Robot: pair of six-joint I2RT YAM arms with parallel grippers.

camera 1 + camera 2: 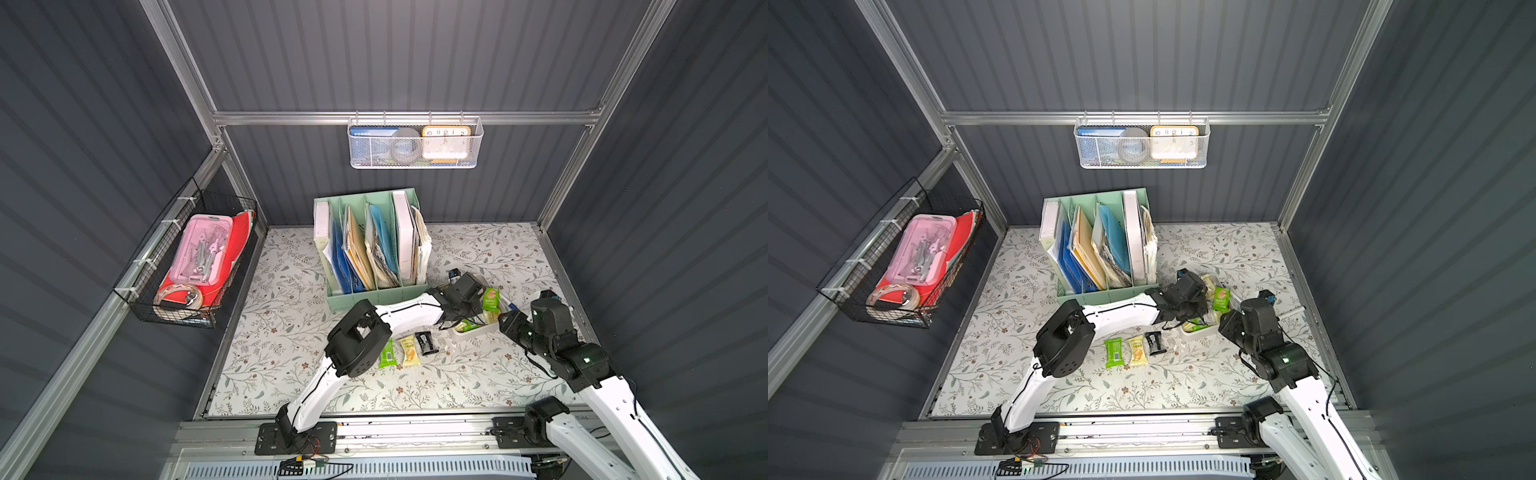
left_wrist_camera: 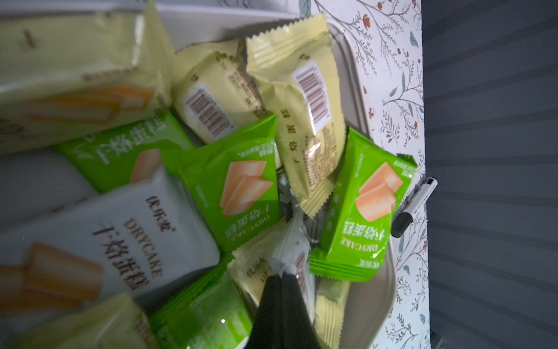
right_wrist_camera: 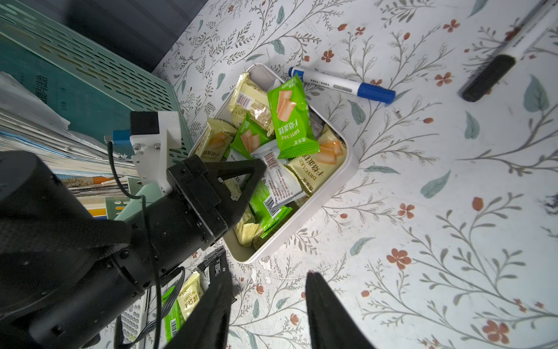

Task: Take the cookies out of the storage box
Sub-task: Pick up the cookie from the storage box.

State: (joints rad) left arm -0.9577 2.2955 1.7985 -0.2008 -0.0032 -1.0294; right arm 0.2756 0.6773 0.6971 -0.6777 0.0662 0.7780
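Floral-patterned tabletop [image 1: 478, 374] inside a dark grey panelled booth: the white storage box [image 1: 476, 334] sits right of centre in both top views, just to the right of a mint green file organiser [image 1: 374, 291] packed with folders. The box holds a heap of cookies [image 3: 287, 121] in pale yellow, green and white wrappers.

The left gripper [image 3: 262, 164] reaches into the box from the left of the frame. Its jaws are closed together on the crimped end of a white packet [image 3: 277, 181] lying amid the pile. The left wrist view shows the black fingertips [image 2: 280, 290] pinching that wrapper's edge.

Three more packets lie in a row on the table, just lower left of the box in both top views: a green packet [image 1: 387, 354], a yellow packet [image 1: 409, 351] and a black packet [image 1: 426, 343].

The right gripper [image 3: 268, 302] hovers over bare tabletop near the box, jaws apart and holding nothing. A blue-capped marker [image 3: 341, 84] lies just beside the box's rim, and a black-capped marker [image 3: 489, 75] lies further off on the tabletop.
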